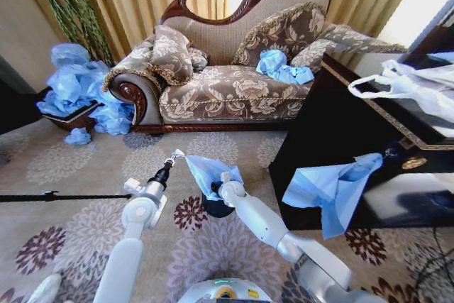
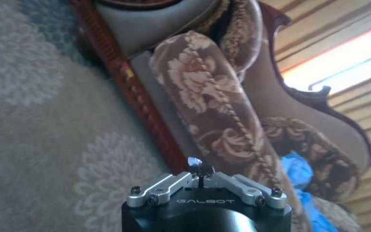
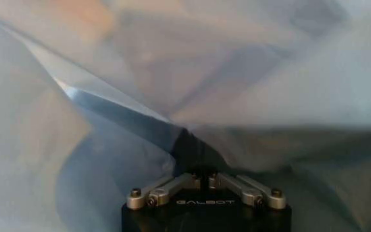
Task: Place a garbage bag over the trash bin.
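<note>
Both grippers are on the bag here. From the head view, the left gripper [image 1: 172, 157] pinches one corner of the garbage bag [image 1: 207, 172] and holds it up and out, away from the other arm. Just beside it, the right gripper [image 1: 224, 179] sits buried in the blue plastic, right over the trash bin [image 1: 216, 207]. The bin's dark body peeks out directly under that gripper, so the bag hangs above the opening and partly drapes it, but I wouldn't call it fitted yet. A sofa [image 1: 227, 83] stands well beyond both grippers, and a dark cabinet [image 1: 340, 140] off to the right arm's side has another blue bag [image 1: 333, 189] hanging on it.

Left wrist view: the left gripper [image 2: 200, 170] is closed down tight with just a sliver of plastic caught at the tips, carpet [image 2: 50, 145] and sofa ahead of it.

Right wrist view: the right gripper [image 3: 202, 164] looks clamped together on a fold of the garbage bag [image 3: 250, 82], film all around it.

My read is roughly halfway: bag is grabbed and spread over the bin, but pulling the mouth down around the rim is still left.
</note>
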Robot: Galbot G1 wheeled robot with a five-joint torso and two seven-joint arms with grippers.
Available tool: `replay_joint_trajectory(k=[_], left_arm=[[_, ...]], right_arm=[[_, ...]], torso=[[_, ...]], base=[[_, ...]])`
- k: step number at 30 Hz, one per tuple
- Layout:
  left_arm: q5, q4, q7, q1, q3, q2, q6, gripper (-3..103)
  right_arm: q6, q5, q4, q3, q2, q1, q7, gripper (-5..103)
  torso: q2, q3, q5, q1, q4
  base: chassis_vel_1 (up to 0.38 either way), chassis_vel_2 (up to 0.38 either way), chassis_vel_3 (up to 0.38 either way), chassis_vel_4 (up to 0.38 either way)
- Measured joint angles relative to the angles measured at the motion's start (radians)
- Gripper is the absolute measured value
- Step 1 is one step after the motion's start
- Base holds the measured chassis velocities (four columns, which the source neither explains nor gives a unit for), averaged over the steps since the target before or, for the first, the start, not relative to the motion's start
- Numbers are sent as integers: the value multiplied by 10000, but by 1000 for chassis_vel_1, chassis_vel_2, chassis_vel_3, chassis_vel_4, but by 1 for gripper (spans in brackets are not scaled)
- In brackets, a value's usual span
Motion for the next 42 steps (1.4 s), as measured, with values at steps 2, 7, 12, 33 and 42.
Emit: replay_joint_trajectory(k=[2, 7, 12, 33, 42], left_arm=[[70, 82, -46, -11, 41, -35, -42, 0], [174, 226, -117, -3, 155, -93, -140, 0], [202, 315, -120, 40, 173, -80, -172, 0], [243, 189, 303, 587, 105, -41, -257, 0], [628, 71, 1122, 963, -172, 101, -22, 16]], right_arm=[[-67, 76, -15, 16, -16, -1, 107, 0], [-235, 148, -238, 257, 25, -62, 147, 0], [-95, 100, -230, 369, 139, -180, 158, 0], [428, -471, 2972, -414, -1292, -753, 1372, 64], [777, -808, 3230, -349, -1140, -703, 1588, 99]], torso=[[0, 0, 0, 0, 0], [0, 0, 0, 0, 0], [0, 0, 1, 0, 3], [3, 0, 0, -1, 0], [2, 0, 0, 0, 3]], base=[[0, 0, 0, 0], [0, 0, 0, 0], [0, 0, 0, 0], [0, 0, 0, 0], [0, 0, 0, 0]])
